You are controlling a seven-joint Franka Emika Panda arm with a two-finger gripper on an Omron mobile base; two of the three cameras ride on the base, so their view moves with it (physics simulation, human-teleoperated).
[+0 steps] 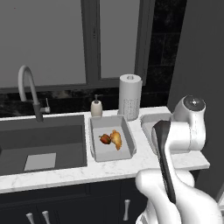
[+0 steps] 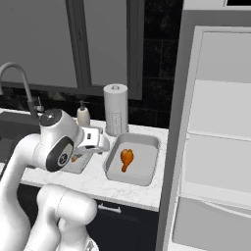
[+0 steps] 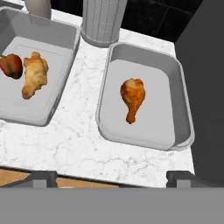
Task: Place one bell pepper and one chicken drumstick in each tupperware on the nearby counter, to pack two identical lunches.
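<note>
Two grey tupperwares stand side by side on the white marble counter (image 3: 83, 144). The left tupperware (image 3: 65, 85) holds a red-green bell pepper (image 3: 12, 65) and a chicken drumstick (image 3: 34, 75), lying close together. Only one drumstick (image 3: 132, 98) lies in the right tupperware (image 3: 159, 113). My gripper (image 3: 111, 180) hangs open and empty above the counter's front edge, between the two containers, with its fingertips (image 3: 41, 178) wide apart. From the left base, the left tupperware (image 1: 105, 154) with pepper (image 1: 104, 139) and drumstick (image 1: 116, 139) shows; my arm covers much of the right tupperware (image 1: 148, 119).
A paper towel roll (image 1: 130, 96) and a soap dispenser (image 1: 96, 106) stand behind the containers. The dark sink (image 1: 41, 142) with its faucet (image 1: 28, 89) lies to the left. A tall grey fridge (image 2: 215, 137) closes off the counter's right end.
</note>
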